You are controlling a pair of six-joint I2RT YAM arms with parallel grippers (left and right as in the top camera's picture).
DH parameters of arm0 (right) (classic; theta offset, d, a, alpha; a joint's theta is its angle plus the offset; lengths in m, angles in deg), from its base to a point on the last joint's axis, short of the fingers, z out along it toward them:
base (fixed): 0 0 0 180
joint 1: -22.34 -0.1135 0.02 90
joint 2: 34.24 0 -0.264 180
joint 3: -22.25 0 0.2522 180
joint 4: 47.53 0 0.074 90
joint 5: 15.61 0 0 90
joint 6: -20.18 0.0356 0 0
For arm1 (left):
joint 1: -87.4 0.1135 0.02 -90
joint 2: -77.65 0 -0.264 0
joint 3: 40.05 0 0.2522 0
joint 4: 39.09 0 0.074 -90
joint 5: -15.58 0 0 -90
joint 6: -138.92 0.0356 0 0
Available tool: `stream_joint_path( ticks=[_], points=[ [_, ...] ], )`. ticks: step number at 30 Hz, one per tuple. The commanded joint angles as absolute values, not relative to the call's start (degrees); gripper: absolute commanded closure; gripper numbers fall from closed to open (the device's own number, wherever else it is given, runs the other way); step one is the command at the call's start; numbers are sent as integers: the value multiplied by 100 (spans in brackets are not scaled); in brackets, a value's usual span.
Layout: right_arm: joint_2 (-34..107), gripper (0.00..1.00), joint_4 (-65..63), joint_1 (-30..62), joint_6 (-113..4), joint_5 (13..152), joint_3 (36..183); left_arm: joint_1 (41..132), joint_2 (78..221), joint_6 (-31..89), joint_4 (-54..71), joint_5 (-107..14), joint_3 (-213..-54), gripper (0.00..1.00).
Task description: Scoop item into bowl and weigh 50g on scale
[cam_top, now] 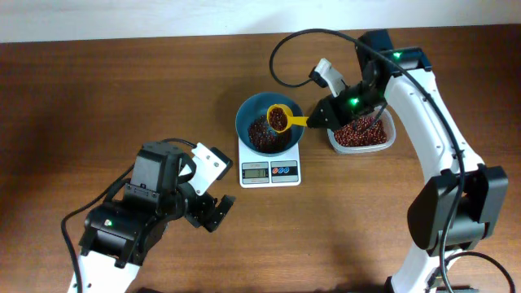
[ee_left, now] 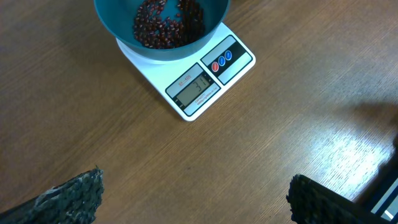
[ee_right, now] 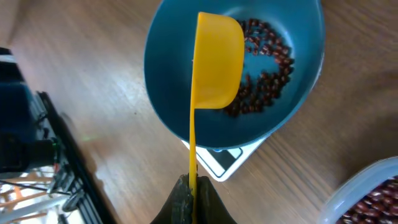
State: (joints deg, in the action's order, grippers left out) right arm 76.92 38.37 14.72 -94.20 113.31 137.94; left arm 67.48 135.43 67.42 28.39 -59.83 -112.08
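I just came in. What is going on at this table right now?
The right gripper grips a yellow scoop by its handle and holds it, loaded with beans, above the teal bowl. The bowl stands on the white scale and already has some beans in it. A clear tub with more beans sits beside the scale. The left gripper is open and holds nothing.
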Motion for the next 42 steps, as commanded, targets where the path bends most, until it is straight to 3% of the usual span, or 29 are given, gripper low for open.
stream_joint_path(
  ticks=[1,10,42],
  points=[
    [7506,96,3717,1227,-9370,10548,14198,6731,13545,6849,2830,-5900,-11221,1],
    [7410,96,3640,587,-9178,9042,14249,6731,13545,6849,2828,-5900,-11221,1],
    [7112,96,3736,285,-8880,8511,14491,6731,13545,6851,2830,-5900,-11221,1]
  ],
)
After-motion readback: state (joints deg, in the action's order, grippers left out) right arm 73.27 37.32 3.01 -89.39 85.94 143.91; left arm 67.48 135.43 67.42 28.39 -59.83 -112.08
